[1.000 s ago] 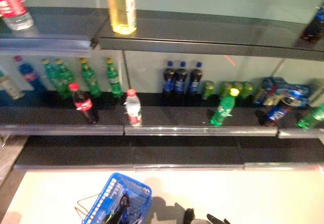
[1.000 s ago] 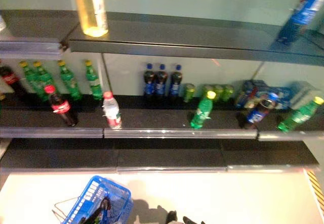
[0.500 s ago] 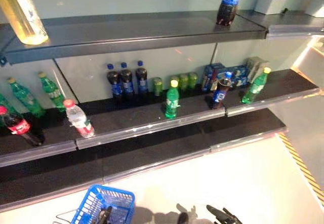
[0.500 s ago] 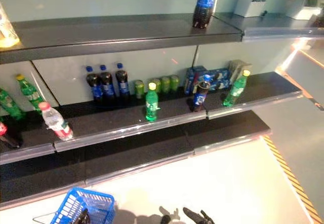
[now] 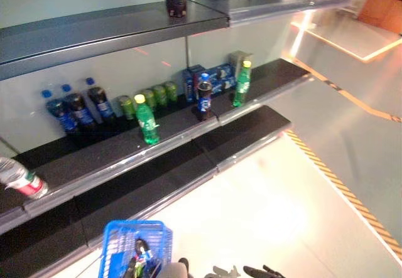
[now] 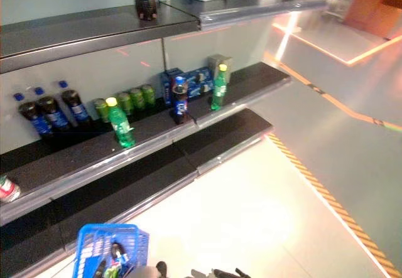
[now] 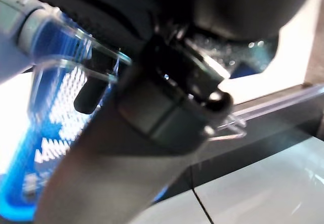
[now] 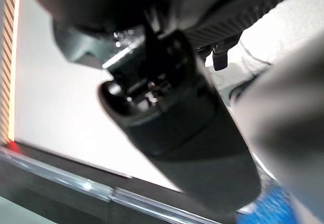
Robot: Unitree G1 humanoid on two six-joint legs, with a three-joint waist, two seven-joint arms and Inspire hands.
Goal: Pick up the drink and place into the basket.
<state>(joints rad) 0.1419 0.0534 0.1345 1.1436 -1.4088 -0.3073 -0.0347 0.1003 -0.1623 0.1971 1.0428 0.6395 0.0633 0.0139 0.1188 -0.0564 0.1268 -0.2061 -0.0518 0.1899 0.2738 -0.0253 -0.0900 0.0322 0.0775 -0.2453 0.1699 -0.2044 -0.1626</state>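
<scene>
We see a bottle point(image 5: 142, 256) inside the blue basket point(image 5: 119, 237) at lower left. Our left wrist view shows the left hand point(image 7: 167, 107) at the basket's wire handle point(image 7: 230, 128). The left hand is closed, the right open and empty; the right hand point(image 5: 260, 272) barely shows.

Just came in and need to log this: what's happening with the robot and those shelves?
The robot stands before a store shelf stocked with bottled drinks. A blue basket sits low in front of it with at least one bottle already inside; the left hand is by the basket's wire handle, its fingers closed. The right hand barely shows at the view's bottom edge, with nothing seen in it. Green bottles and cola bottles stand on the middle shelf.
</scene>
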